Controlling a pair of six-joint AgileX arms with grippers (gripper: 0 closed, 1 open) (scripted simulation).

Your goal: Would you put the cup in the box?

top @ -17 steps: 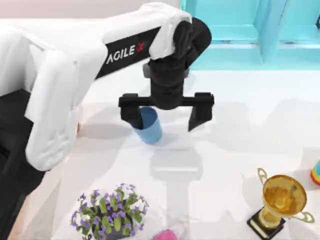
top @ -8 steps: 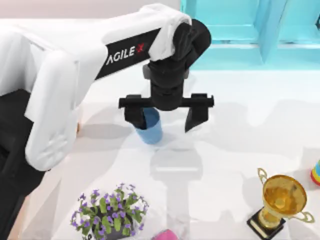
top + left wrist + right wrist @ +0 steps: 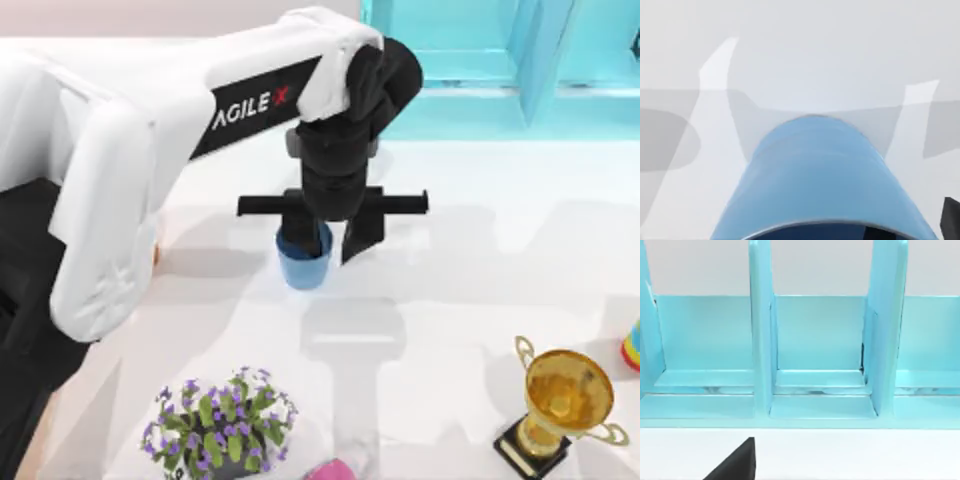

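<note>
Cup (image 3: 303,262) standing upright, mouth up, left gripper (image 3: 326,237) pinching its rim, wrist view showing blue wall (image 3: 822,180) up close, right gripper's state unclear, facing shelf (image 3: 815,355).

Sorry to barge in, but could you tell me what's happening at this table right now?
The left arm's end effector is down over the blue cup near the middle of the white table, its fingers closed in around the rim. The cup stands upright on the table. A gold trophy and a potted purple flower sit nearer the front, and a turquoise shelf stands at the back.
</note>
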